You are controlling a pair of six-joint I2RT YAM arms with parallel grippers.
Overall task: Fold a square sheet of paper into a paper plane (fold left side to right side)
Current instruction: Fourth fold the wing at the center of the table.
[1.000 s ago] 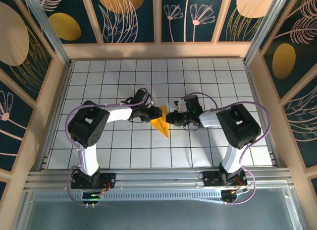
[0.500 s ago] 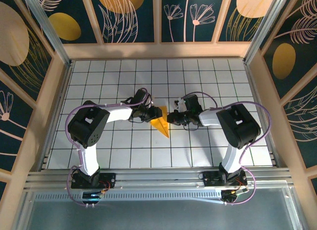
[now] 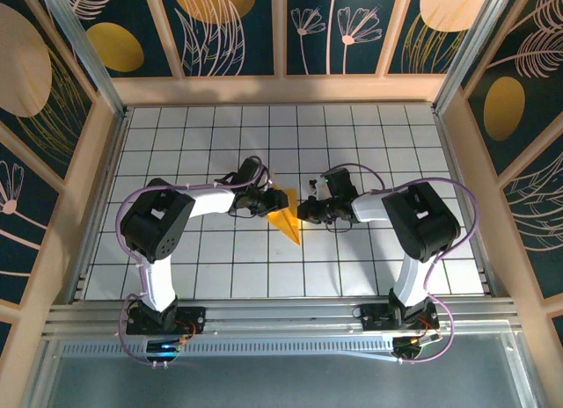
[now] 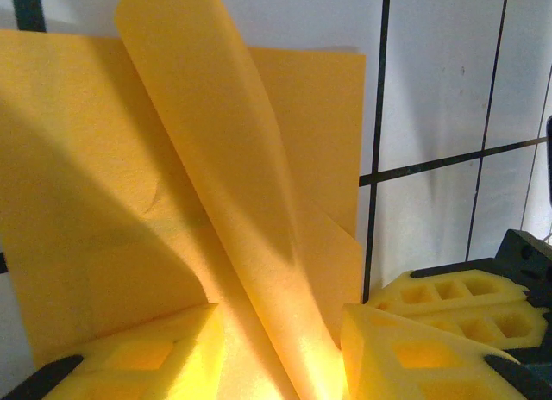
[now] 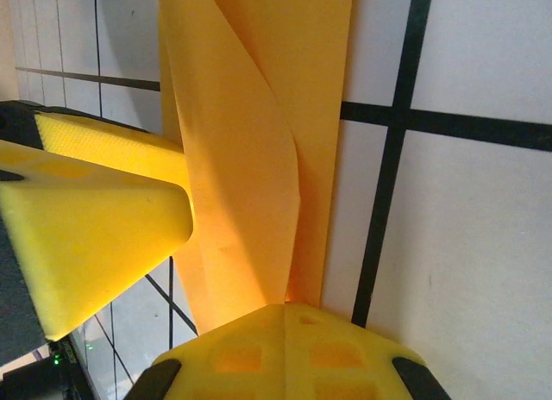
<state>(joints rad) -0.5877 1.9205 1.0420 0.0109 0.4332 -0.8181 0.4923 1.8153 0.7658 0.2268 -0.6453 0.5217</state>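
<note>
Top view first: the orange-yellow sheet [image 3: 288, 223] sits mid-frame on the white gridded table [image 3: 369, 144]. It's already folded down to a narrow pointed shape. Its long axis runs from a wider end at upper left down to a tip at lower right. The left gripper [image 3: 273, 201] is at the wide end on the sheet's left. The right gripper [image 3: 303, 210] faces it from the right, and the paper lies between the two. Both are about equally near, so neither arm has a reach advantage. For a left-over-right fold, the left side looks like the one that has to travel.

Left wrist view: the sheet [image 4: 103, 159] takes up the left and middle of the frame. One flap stands up off the table and runs down between the left gripper [image 4: 276, 365] fingers. Those jaws are parted, straddling the flap and not pinching it. The right gripper's yellow pads [image 4: 457, 301] show at lower right, just beside the paper's edge.

Right wrist view: the right gripper [image 5: 285, 318] is clenched at the bottom centre. The raised fold of the sheet [image 5: 250, 159] runs straight down into its tips, so it looks to be nipping the paper there. A left pad [image 5: 95, 219] sits at left, touching the flap.

No brands, labels or readable writing anywhere.
</note>
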